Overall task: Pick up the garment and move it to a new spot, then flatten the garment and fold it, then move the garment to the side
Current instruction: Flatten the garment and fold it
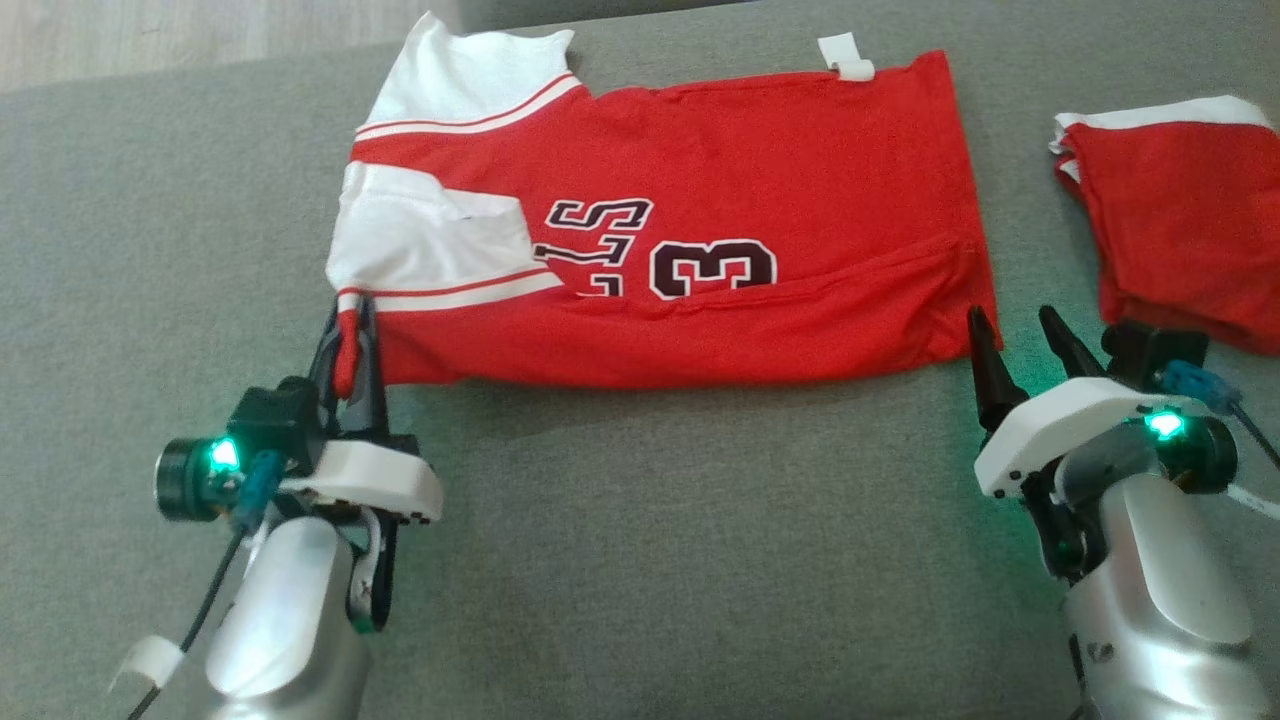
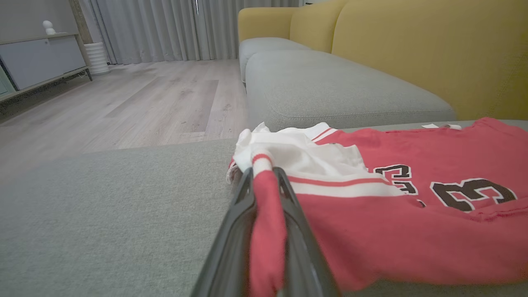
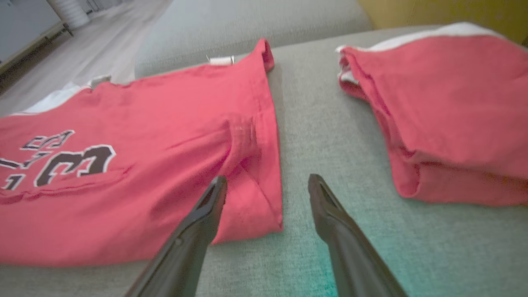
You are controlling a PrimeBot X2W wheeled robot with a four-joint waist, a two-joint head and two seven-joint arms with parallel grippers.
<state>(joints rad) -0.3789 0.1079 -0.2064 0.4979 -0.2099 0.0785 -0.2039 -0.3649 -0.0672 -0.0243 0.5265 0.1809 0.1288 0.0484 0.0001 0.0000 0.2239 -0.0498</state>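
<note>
The left tool (image 1: 348,312) (image 2: 264,172) is clenched on the garment (image 1: 750,180) (image 2: 392,231) (image 3: 144,123). A red fold with a white, red-striped cuff stands pinched between its two dark fingers at the garment's near left corner. The right tool (image 1: 1012,325) (image 3: 268,181) is released, its fingers spread wide at the garment's near right corner. In the right wrist view one finger lies over the red hem and the other over bare grey cushion (image 1: 650,560); whether either touches cannot be told.

The garment is a red jersey with white sleeves and dark, white-edged numbers. It lies spread lengthways across the grey cushion between the two tools, its near edge folded over. A small white tag (image 1: 845,57) sticks out at its far edge.

A second folded red garment (image 1: 1180,230) (image 3: 453,103) with a white edge lies on the cushion to the right, apart from the jersey. In the left wrist view a yellow sofa back (image 2: 412,49) and a pale wooden floor (image 2: 144,103) lie beyond.
</note>
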